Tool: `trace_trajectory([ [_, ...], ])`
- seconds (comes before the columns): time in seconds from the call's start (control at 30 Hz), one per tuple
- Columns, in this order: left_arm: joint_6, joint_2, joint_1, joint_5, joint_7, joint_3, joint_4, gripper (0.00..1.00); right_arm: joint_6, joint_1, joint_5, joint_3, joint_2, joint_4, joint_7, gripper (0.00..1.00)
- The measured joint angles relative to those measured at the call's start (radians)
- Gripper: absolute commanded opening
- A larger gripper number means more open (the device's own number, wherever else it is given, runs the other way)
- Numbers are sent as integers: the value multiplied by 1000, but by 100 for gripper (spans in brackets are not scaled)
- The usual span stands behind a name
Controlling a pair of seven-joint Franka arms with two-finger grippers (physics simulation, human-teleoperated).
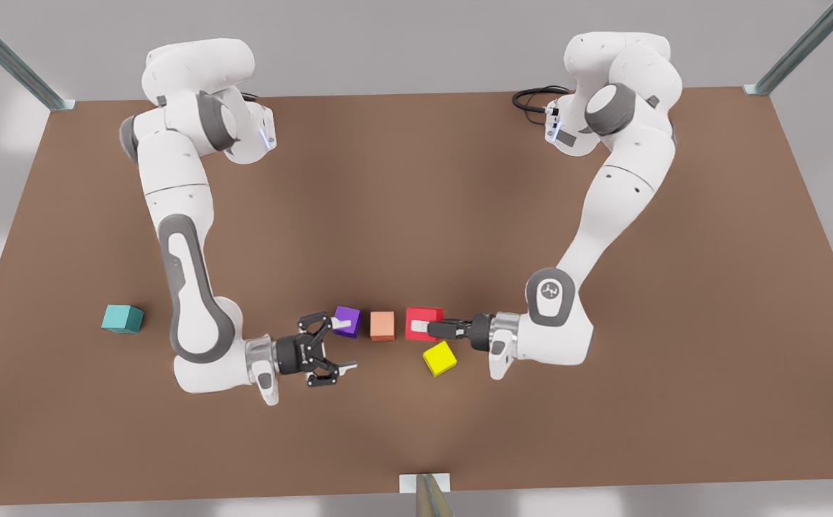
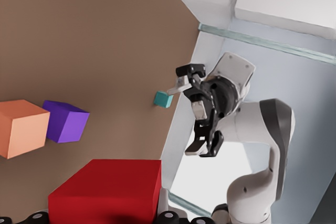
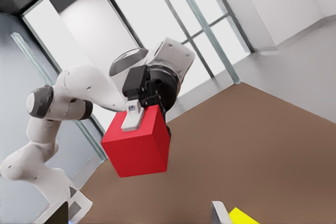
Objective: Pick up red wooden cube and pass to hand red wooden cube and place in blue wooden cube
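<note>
Nearest the camera is the yellow cube (image 1: 439, 358), sitting on the desk (image 1: 603, 431) just in front of the left gripper (image 1: 427, 329), which is the arm on the front view's right. That gripper is clamped narrow on the red wooden cube (image 1: 424, 319), fingers pointing toward the front view's left. It looks lifted clear of the desk going by the right wrist view, though I can't be fully sure from the front. The right gripper (image 1: 345, 346), on the arm at the front view's left, is spread wide with nothing in it and points back at the red cube, which lies to its right in the front view. So the handoff is basically a straight line between them. The salmon-orange cube (image 1: 383, 325) and purple cube (image 1: 347, 321) sit in that stretch. The blue wooden cube (image 1: 122, 318) is well off at the front view's left, much nearer the right arm. Count: five cubes, one of each colour, and two arms.
</note>
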Motion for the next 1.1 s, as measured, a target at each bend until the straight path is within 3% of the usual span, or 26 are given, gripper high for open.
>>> trace_trajectory([
  [1.1, 216, 33, -104, -3, 145, 1, 48, 65, 75, 98, 68, 33, 14, -2, -386, 100],
])
